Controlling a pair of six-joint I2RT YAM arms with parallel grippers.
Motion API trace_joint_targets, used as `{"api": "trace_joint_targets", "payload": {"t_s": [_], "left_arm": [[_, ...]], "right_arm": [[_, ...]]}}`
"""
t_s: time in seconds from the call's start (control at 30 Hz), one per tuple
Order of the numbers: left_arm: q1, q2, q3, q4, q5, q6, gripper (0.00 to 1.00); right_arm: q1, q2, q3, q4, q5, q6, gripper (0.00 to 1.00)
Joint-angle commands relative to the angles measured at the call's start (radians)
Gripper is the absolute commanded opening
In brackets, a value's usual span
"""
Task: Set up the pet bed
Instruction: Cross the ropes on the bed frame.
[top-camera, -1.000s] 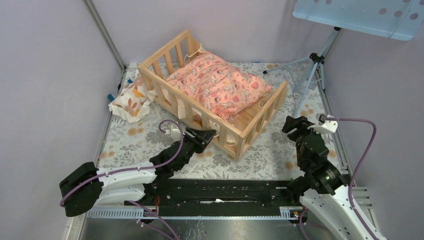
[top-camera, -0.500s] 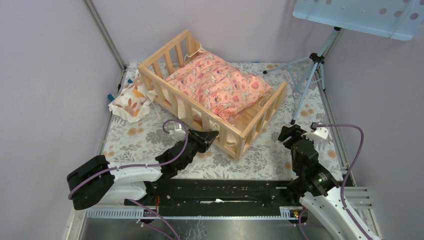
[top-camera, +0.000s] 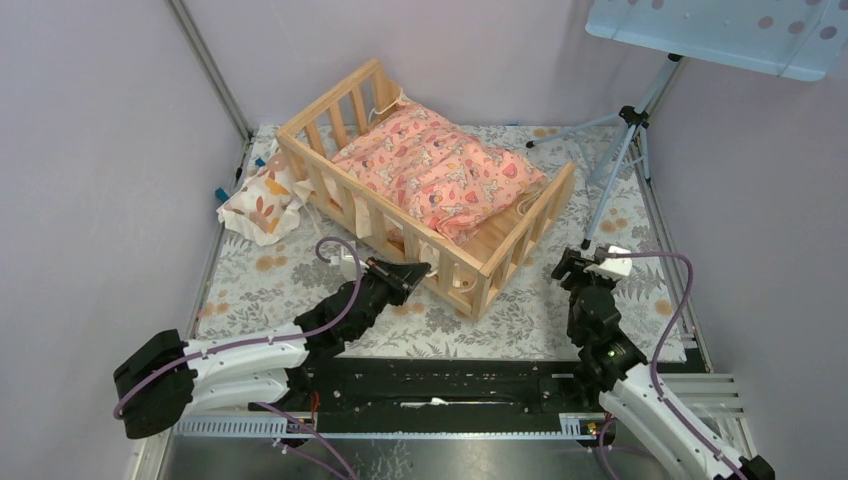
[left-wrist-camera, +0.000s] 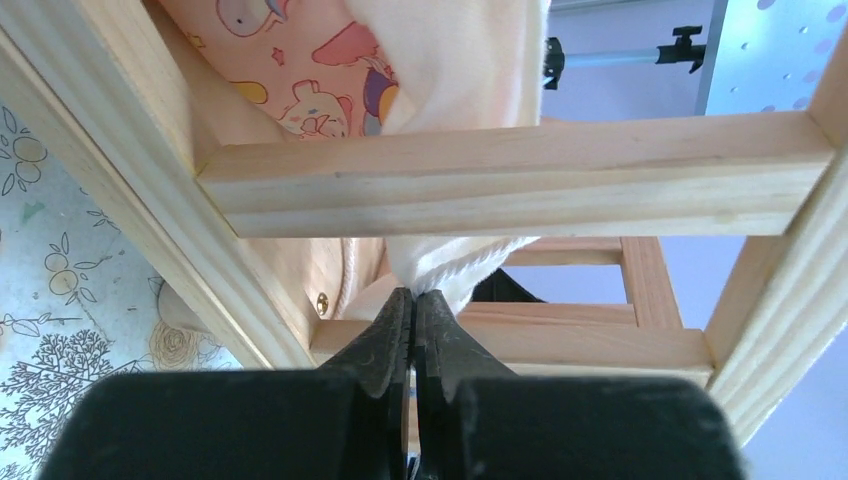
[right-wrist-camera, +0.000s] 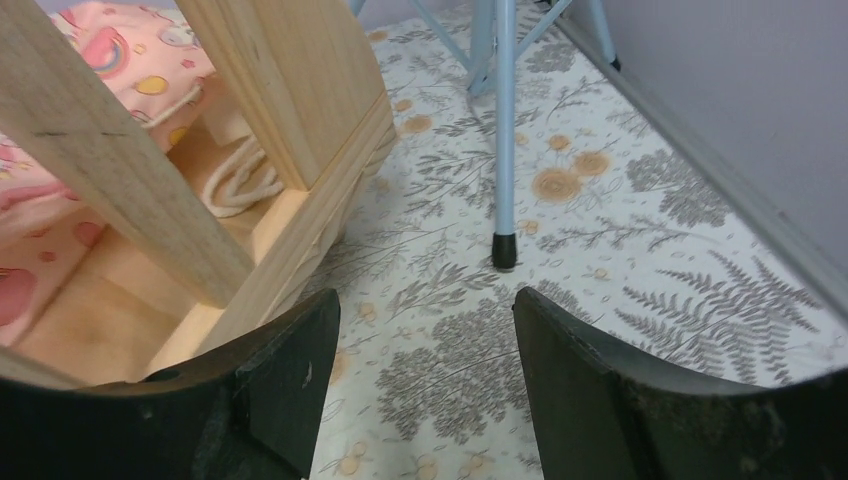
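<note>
The small cream pillow with orange leaf prints (top-camera: 262, 200) lies on the floral-covered surface (top-camera: 520, 310) at the far left, outside the frame and touching its left corner.

The pet bed (top-camera: 380, 203) stands on the surface at centre-rear, set at an angle. The pink patterned cushion (top-camera: 440, 165) lies inside it on the plank base.

Left arm: the left pincer (top-camera: 415, 270) is at the near side rail, pointing between the slats. Over the last second its jaws have gone from half spread to pressed together. The left wrist view shows the fingertips (left-wrist-camera: 400, 310) meeting on the cream ruffle (left-wrist-camera: 450, 265) where it hangs below a slat. Judgement: this is a fresh pinch on the cushion's edge, and the likely next step is to tug the cushion square on the base. With so thin a bite, the fabric may slip.

Right arm: the right pincer (top-camera: 565, 268) is spread and holds nothing. It has drawn back toward its base and dropped lower, and now sits just beside the bed's near right corner. The right wrist view shows that corner (right-wrist-camera: 290, 90) and the tripod leg (right-wrist-camera: 503, 130) ahead.

At the far right stands a tripod (top-camera: 625, 150) carrying a pale blue dotted panel (top-camera: 720, 30).

Markings: no brand, label or writing is readable in any view.
</note>
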Motion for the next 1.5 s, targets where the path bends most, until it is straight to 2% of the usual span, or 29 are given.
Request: {"api": "trace_joint_targets", "payload": {"t_s": [0.0,0.17,0.3,0.5,0.57,0.63,0.87,0.93,0.97,1.0,1.03,1.07,1.13,1.23,1.33,1.47], "left_arm": [[-0.004,-0.057,0.062,-0.112,0.043,0.089,0.0],[-0.005,-0.078,0.078,-0.197,0.099,0.145,0.0],[-0.005,-0.089,0.075,-0.234,0.119,0.166,0.0],[-0.004,-0.096,0.077,-0.283,0.162,0.21,0.0],[-0.005,-0.1,0.075,-0.298,0.179,0.222,0.0],[-0.004,-0.109,0.067,-0.305,0.192,0.232,0.0],[-0.006,-0.164,0.057,-0.388,0.205,0.243,0.0],[-0.006,-0.185,0.054,-0.412,0.203,0.24,0.0],[-0.006,-0.189,0.059,-0.433,0.204,0.241,0.0],[-0.006,-0.193,0.066,-0.455,0.203,0.245,0.0],[-0.006,-0.196,0.073,-0.474,0.203,0.254,0.0],[-0.006,-0.2,0.077,-0.488,0.2,0.263,0.0],[-0.006,-0.208,0.083,-0.502,0.194,0.278,0.0],[-0.006,-0.2,0.101,-0.533,0.179,0.283,0.0],[-0.006,-0.173,0.118,-0.534,0.197,0.273,0.0],[-0.01,-0.192,0.112,-0.583,0.17,0.279,0.0]], "right_arm": [[-0.05,0.156,-0.024,0.387,0.03,-0.222,0.72],[-0.233,0.322,-0.061,0.605,-0.172,-0.204,0.72],[-0.348,0.559,-0.051,0.759,-0.27,-0.169,0.72],[-0.395,0.871,-0.048,1.042,-0.352,-0.167,0.72],[-0.405,0.922,-0.032,1.061,-0.377,-0.187,0.73],[-0.425,0.932,-0.011,0.998,-0.426,-0.176,0.73],[-0.45,1.165,-0.057,1.284,-0.513,-0.185,0.73],[-0.45,1.242,-0.02,1.314,-0.505,-0.189,0.74],[-0.449,1.242,0.014,1.244,-0.493,-0.19,0.75],[-0.449,1.204,0.065,1.089,-0.477,-0.18,0.82],[-0.451,1.203,0.091,1.015,-0.474,-0.171,0.97],[-0.451,1.227,0.074,1.084,-0.47,-0.176,0.99],[-0.45,1.222,0.026,1.183,-0.463,-0.182,1.0],[-0.45,1.224,0.039,1.159,-0.463,-0.178,1.0],[-0.451,1.212,0.077,1.064,-0.451,-0.165,1.0],[-0.451,1.226,0.071,1.1,-0.454,-0.172,1.0]]}}
